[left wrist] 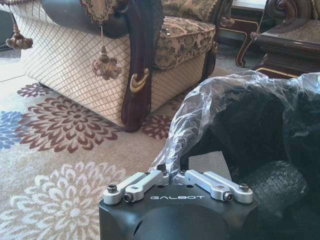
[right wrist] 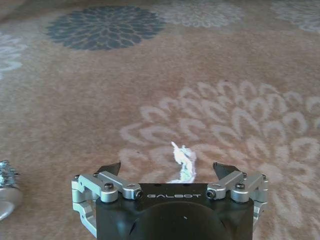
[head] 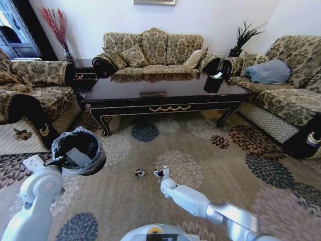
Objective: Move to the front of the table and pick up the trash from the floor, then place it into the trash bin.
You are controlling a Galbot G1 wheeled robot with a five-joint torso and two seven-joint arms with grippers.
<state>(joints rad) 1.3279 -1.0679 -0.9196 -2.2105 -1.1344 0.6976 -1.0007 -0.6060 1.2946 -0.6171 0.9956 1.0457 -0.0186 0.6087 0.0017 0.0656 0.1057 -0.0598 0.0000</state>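
My right gripper (right wrist: 168, 167) hangs open just over the carpet, its two fingers on either side of a tiny white scrap (right wrist: 182, 162) of trash. In the head view that gripper (head: 160, 173) is low in front of me, and a small dark shiny wad (head: 139, 172) lies just left of it, apart from the fingers. The wad (right wrist: 5, 187) also shows at the edge of the right wrist view. My left gripper (left wrist: 172, 172) is shut on the plastic-lined rim of the black trash bin (head: 77, 150). A white paper piece (head: 75, 156) lies inside the bin. The dark table (head: 165, 98) stands beyond.
Patterned sofas surround the table: one on the left (head: 30, 100), one behind (head: 153, 52), one on the right (head: 286, 95). A black tissue box (head: 213, 83) stands on the table's right end. Flowered carpet (head: 210, 165) spreads between me and the table.
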